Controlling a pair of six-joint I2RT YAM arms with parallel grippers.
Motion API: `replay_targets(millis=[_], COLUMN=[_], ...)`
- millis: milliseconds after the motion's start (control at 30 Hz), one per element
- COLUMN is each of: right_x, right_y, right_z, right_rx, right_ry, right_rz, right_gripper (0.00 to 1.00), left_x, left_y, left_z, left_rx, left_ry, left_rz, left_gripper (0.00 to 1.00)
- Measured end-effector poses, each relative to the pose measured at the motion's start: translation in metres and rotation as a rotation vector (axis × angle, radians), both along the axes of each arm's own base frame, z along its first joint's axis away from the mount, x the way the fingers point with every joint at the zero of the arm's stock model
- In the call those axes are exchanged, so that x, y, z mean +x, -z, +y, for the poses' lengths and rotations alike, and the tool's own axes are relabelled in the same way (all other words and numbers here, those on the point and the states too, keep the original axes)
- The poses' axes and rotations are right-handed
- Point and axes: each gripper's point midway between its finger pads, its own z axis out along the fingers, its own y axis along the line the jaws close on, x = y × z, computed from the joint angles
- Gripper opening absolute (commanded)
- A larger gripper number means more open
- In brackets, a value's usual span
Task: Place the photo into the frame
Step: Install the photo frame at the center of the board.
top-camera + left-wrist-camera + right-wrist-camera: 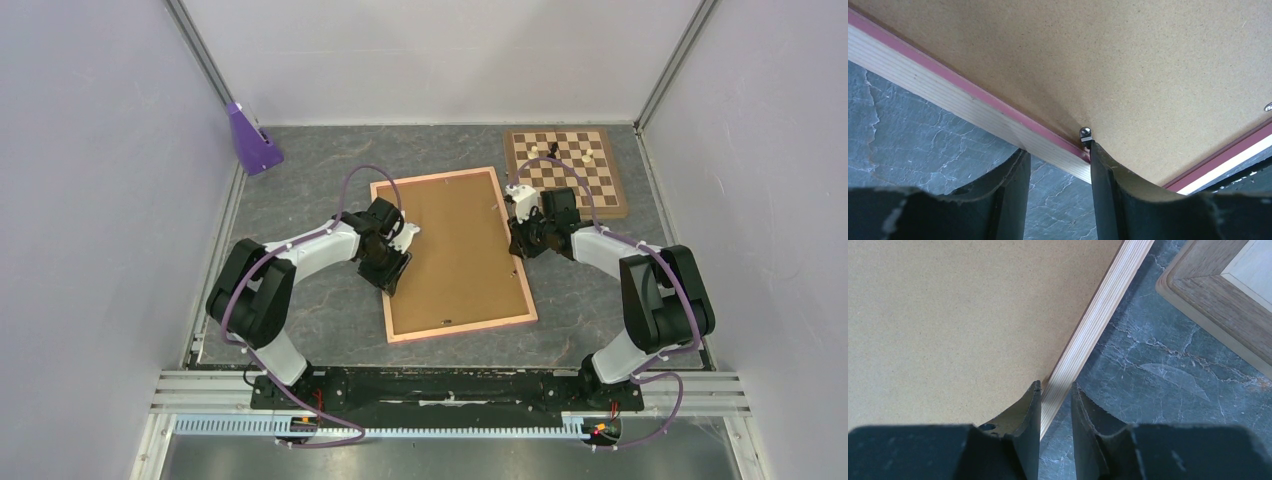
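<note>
The frame [460, 328] lies back-up on the table with a plain brown backing board [455, 250] filling it. Its pale wood rail [948, 95] has a pink inner lip. The photo is hidden or out of view. My left gripper [395, 272] is at the frame's left rail, open [1058, 150], with one fingertip [1098, 155] against a small metal tab [1086, 134] on the board's edge. My right gripper [520, 240] is at the right rail [1098, 315]. Its jaws [1055, 385] stand a narrow gap apart astride that rail, one finger over the board and one over the table.
A brown-and-cream chessboard [570, 170] with a few pieces sits at the back right, its corner [1218, 290] close to my right gripper. A purple wedge-shaped object [250, 140] stands at the back left by the wall. Grey walls enclose the table on three sides.
</note>
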Motion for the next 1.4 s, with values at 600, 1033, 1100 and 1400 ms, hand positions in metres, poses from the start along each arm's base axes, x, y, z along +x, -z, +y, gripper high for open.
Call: replay_targets(millis=[600, 1033, 1100, 1400], right_x=[0.0004, 0.0023, 0.0039, 0.0061], right_y=[0.0, -0.0005, -0.0009, -0.0014], right_z=[-0.0013, -0.0024, -0.003, -0.0043], right_rx=[-0.017, -0.028, -0.033, -0.041], right_ry=[-0.015, -0.02, -0.021, -0.024], right_rz=[-0.005, -0.015, -0.022, -0.034], right_gripper=[0.13, 0.13, 0.13, 0.13], left_x=[0.0002, 0.0001, 0.001, 0.0022], left_y=[-0.0009, -0.0019, -0.0017, 0.0005], left_z=[0.0001, -0.0017, -0.0036, -0.0074], left_rx=[0.005, 0.008, 0.007, -0.007], left_ry=[0.02, 0.027, 0.03, 0.03], left_rz=[-0.009, -0.011, -0.009, 0.01], left_gripper=[0.02, 0.65, 0.66, 0.68])
